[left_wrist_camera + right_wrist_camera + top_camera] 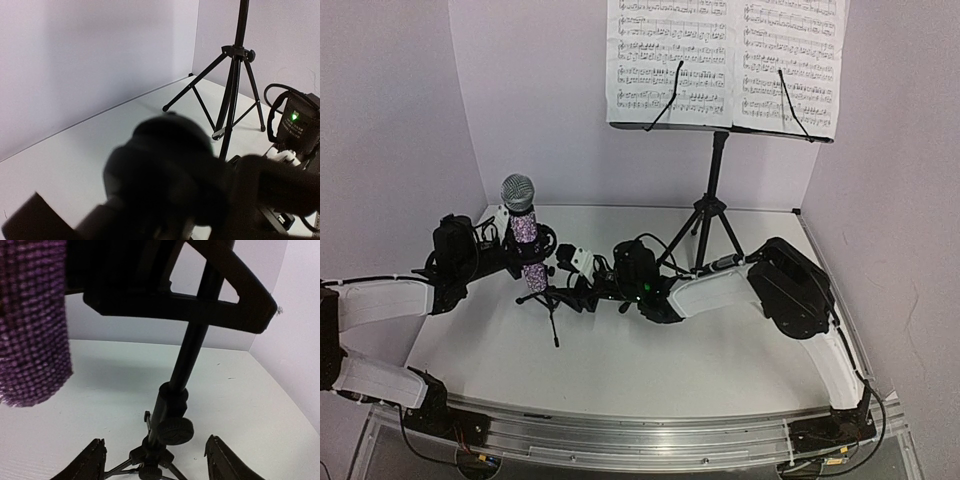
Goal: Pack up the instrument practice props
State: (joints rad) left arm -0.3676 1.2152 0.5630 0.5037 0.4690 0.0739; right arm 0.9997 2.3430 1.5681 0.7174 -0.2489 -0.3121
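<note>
Right wrist view: the mic stand is straddled at lower centre by the open, empty right claw, microphone at upper left, left claw shut beside it, so toppling could be caused by an off-centre squeeze.

One microphone; two stands; seemingly two pages.

Glittery beaded microphone; matt black plastic mic stand.

White table w/ 2 tripods: mic stand, music stand.
</note>
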